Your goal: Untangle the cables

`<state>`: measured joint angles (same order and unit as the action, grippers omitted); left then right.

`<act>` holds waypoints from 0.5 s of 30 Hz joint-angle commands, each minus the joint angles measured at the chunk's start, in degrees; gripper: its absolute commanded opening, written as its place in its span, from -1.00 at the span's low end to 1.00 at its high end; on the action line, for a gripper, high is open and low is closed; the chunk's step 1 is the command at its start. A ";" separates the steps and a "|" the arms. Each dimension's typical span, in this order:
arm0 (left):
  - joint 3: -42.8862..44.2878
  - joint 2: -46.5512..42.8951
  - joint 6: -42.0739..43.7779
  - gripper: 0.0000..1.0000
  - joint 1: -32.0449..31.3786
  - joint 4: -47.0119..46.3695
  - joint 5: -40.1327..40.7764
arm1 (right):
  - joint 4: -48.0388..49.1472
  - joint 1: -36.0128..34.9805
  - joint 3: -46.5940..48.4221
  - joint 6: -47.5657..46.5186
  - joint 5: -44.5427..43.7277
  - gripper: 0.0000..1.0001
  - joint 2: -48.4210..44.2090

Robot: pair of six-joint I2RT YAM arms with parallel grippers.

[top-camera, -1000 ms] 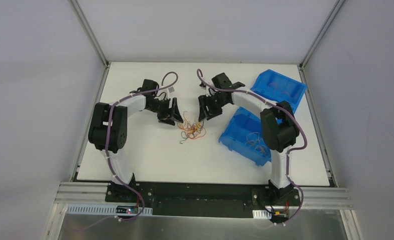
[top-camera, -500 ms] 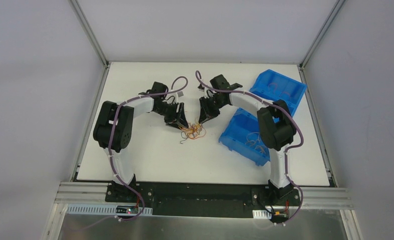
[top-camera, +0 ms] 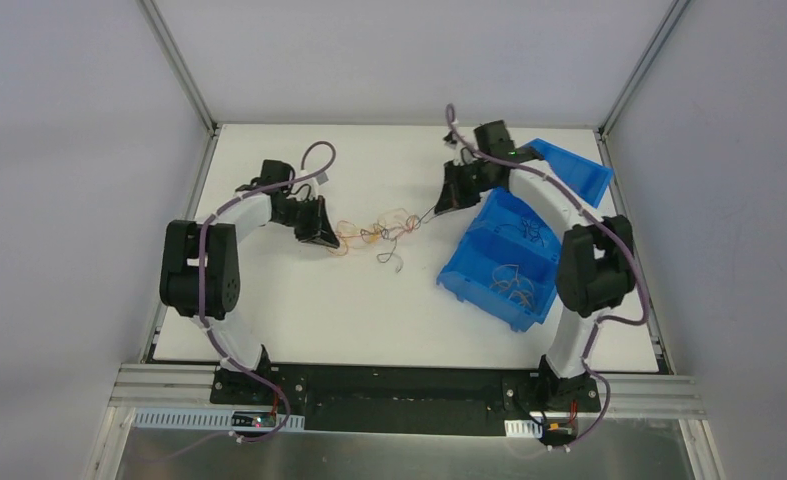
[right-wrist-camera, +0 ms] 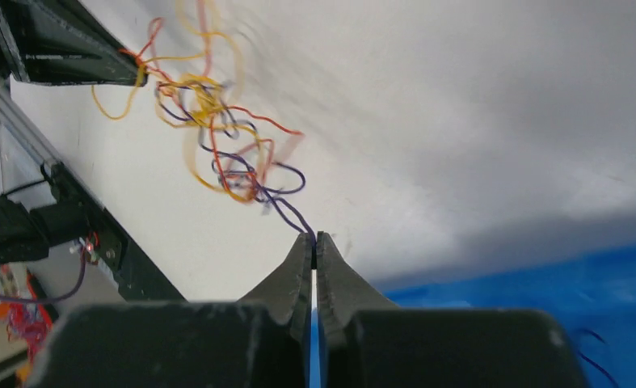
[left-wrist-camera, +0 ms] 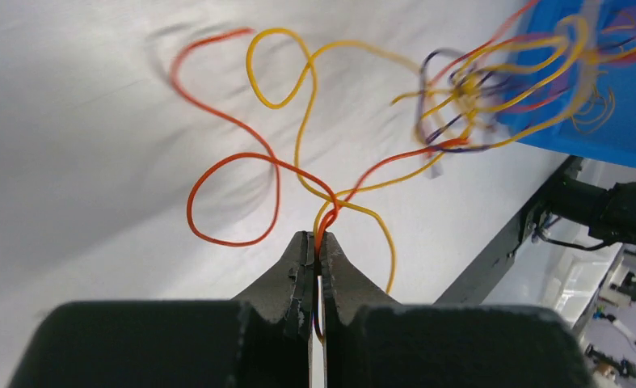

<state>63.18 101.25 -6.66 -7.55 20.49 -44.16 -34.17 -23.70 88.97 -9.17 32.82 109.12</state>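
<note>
Orange-yellow cables (top-camera: 379,232) now stretched mid-table, left of bin (top-camera: 469,290): your arms are wider apart than before. Left gripper (top-camera: 333,239) clamps orange/yellow strands, right gripper (top-camera: 436,209) pinches a dark one.

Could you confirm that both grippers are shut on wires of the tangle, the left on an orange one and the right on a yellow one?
Not quite. The right gripper pinches a dark purple wire, not a yellow one, as the right wrist view shows. The rest holds: both grippers are shut on wires of the tangle, and the left gripper holds an orange wire.
</note>
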 commanded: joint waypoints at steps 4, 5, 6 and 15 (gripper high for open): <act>-1.56 -2.92 12.92 -1.00 11.19 12.68 5.81 | -3.48 13.69 6.55 -0.68 -1.50 -1.00 -10.46; -1.20 -2.61 14.46 -1.00 12.40 13.59 6.68 | -3.59 15.38 7.74 -0.42 -1.14 -1.00 -11.01; -0.76 -2.16 15.42 -1.00 13.85 14.55 7.44 | -3.66 17.38 8.79 -0.23 -0.72 -1.00 -11.68; 4.30 2.77 19.56 -1.00 19.67 19.96 13.21 | -4.67 26.34 16.98 -0.98 0.46 -1.00 -14.79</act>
<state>64.45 102.54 9.13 10.90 35.90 -34.30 -37.60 0.45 101.38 -9.58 32.10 98.06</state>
